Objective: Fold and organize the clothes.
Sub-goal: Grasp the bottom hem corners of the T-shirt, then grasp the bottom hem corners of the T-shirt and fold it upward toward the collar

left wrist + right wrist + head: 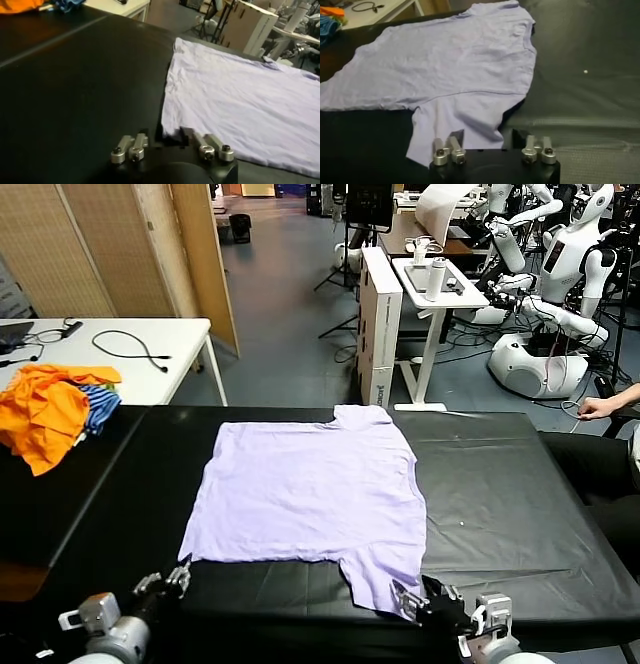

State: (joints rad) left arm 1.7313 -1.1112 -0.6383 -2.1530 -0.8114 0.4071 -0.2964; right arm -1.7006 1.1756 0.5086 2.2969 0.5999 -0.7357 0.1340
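Black table (520, 484), busy lab behind. T-shirt (310, 494) lies flat mid-table, long axis running left to right. Left gripper (180, 577) closing on near hem corner, right gripper (412, 602) closing on near sleeve. You're about to grip both near corners; fold goes forward.

The clothes (310, 489), one pale lavender short-sleeved T-shirt, are lying spread flat and plain side up on the black bench (500, 484). Light wrinkles are running across the fabric. One sleeve is pointing toward the far edge, the other is reaching the near edge, and the hem is lying along the left side.
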